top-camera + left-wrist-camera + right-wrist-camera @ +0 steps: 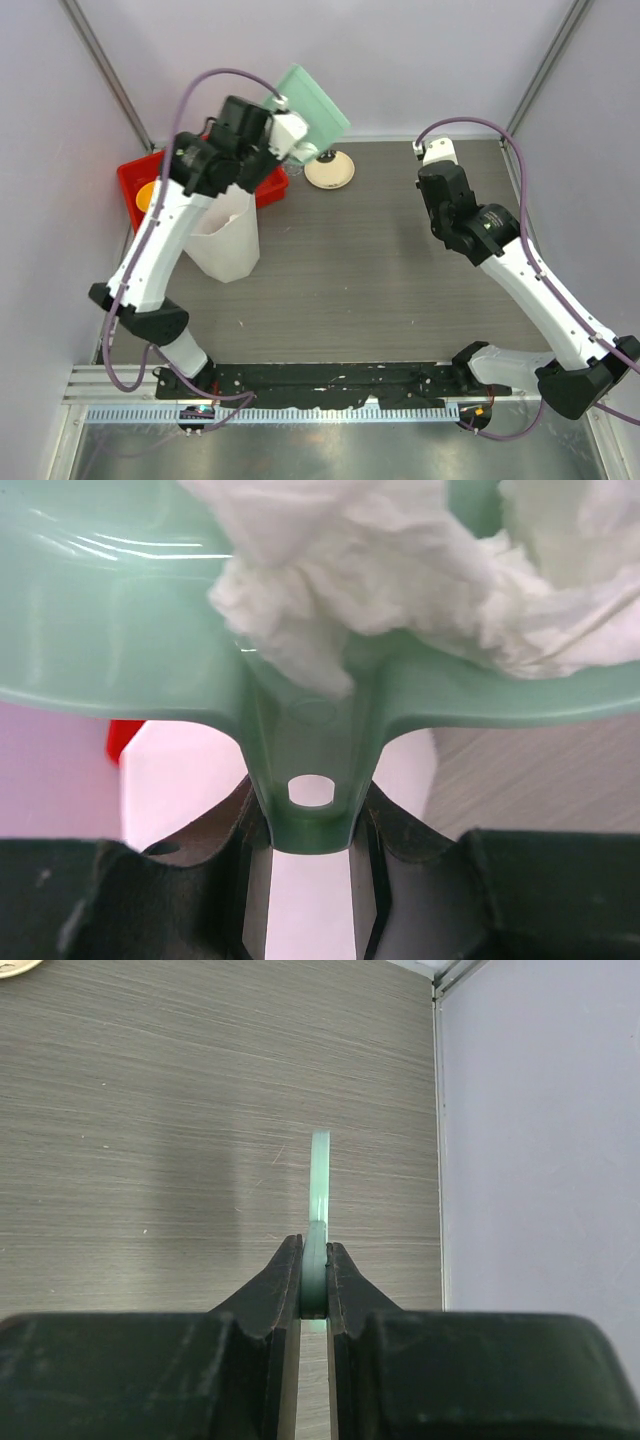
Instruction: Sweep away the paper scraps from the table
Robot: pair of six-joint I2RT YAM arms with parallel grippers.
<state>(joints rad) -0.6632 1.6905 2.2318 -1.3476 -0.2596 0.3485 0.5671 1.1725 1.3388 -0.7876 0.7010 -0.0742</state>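
Clamps dustpan handle [310, 735] in L end effector [310, 845], paper scraps [400, 570] just beyond in pan; pinches green strip [319, 1185], poss. brush, in R end effector [315, 1285].

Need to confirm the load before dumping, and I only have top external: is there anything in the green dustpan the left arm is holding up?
Observer: Yes. The left wrist view shows crumpled white paper scraps lying in the dustpan.
Operator: Grip on the handle?
Observer: The left gripper is shut on the dustpan's handle, fingers either side just below its hang hole.
Operator: Is the right arm holding anything?
Observer: The right gripper is shut on a thin pale green piece, seen edge-on above the table. I can't tell what it is.
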